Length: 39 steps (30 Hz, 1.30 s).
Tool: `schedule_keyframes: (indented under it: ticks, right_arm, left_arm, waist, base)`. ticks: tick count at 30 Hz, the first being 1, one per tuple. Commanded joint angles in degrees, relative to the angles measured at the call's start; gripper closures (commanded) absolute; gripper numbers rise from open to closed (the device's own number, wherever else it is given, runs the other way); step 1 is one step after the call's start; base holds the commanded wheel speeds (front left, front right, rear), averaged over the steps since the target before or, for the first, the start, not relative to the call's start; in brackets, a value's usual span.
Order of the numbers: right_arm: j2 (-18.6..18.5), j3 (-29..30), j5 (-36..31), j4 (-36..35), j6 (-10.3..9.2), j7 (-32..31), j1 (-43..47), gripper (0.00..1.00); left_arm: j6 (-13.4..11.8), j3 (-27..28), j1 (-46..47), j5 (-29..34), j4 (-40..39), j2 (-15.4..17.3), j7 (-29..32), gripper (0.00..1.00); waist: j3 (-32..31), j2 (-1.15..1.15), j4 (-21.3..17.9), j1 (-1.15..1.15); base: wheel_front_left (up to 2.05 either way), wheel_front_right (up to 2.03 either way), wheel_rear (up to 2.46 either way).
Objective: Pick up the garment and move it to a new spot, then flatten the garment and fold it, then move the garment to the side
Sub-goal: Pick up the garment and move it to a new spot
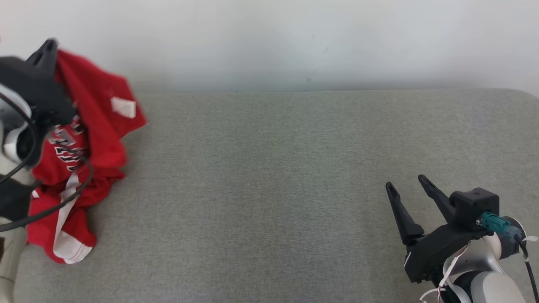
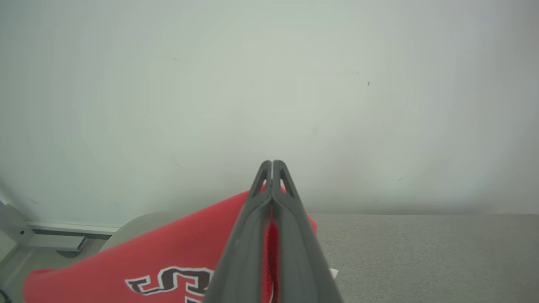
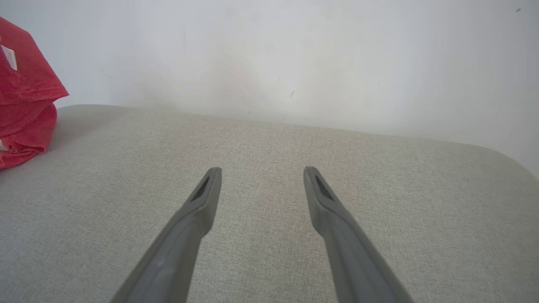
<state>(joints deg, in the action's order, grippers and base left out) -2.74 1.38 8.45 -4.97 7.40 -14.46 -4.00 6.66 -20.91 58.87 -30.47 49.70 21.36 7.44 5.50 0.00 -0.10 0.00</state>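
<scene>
The garment [image 1: 97, 122] is a red jersey with white trim, dark lettering and a white label. It hangs bunched at the far left of the head view, its lower folds near the grey surface. My left gripper [image 1: 49, 46] is raised there, shut on the garment. In the left wrist view red cloth [image 2: 177, 248] is pinched between the closed fingers of that gripper [image 2: 272, 163]. My right gripper [image 1: 406, 183] stands open at the lower right, low over the bare surface, with nothing between its fingers [image 3: 202, 198]. The garment's edge [image 3: 25, 105] shows at the far left of the right wrist view.
A wide grey fabric surface [image 1: 269, 189] spans the head view, backed by a pale wall [image 1: 294, 38]. Its back right corner is rounded [image 3: 497, 155]. A dark cable [image 1: 63, 198] from the left arm loops across the garment. Past the surface's left end is a white ledge [image 2: 50, 235].
</scene>
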Motion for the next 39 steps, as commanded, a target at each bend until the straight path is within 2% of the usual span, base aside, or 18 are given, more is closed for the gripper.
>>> schedule_keyframes:
  ticks: [1,10,18,30,39]
  right_arm:
    - [-0.3,0.3,0.4,0.2,0.17,0.5,0.3,0.0]
    - [-0.3,0.8,1.3,2.1,0.17,2.0,0.5,0.0]
    - [-0.3,2.2,1.4,3.1,0.18,3.0,-0.2,0.0]
    - [-0.3,3.1,1.6,3.4,0.18,3.6,-0.4,0.0]
    - [-0.3,3.7,1.8,3.3,0.18,3.5,0.3,0.0]
  left_arm:
    - [0.4,-0.5,0.7,-0.5,-2.0,-0.4,0.4,1.0]
    - [0.5,-3.7,-1.4,-1.8,-14.6,-3.5,3.4,1.0]
    - [0.4,-8.2,-5.3,-3.0,-24.7,-9.8,5.4,1.0]
    - [0.4,-14.7,-9.5,-3.8,-27.3,-16.6,2.8,1.0]
    - [-0.3,-21.7,-16.0,-7.5,-26.4,-18.4,-0.9,1.0]
  waist:
    - [-0.1,0.0,-0.8,0.0]
    - [0.1,0.0,-4.1,0.0]
    - [0.4,0.0,-6.6,0.0]
    - [0.5,0.0,-7.9,0.0]
    - [0.5,0.0,-7.7,0.0]
  base:
    - [0.0,0.0,0.0]
    - [0.0,0.0,0.0]
    - [0.0,0.0,0.0]
    - [0.0,0.0,0.0]
    - [0.0,0.0,0.0]
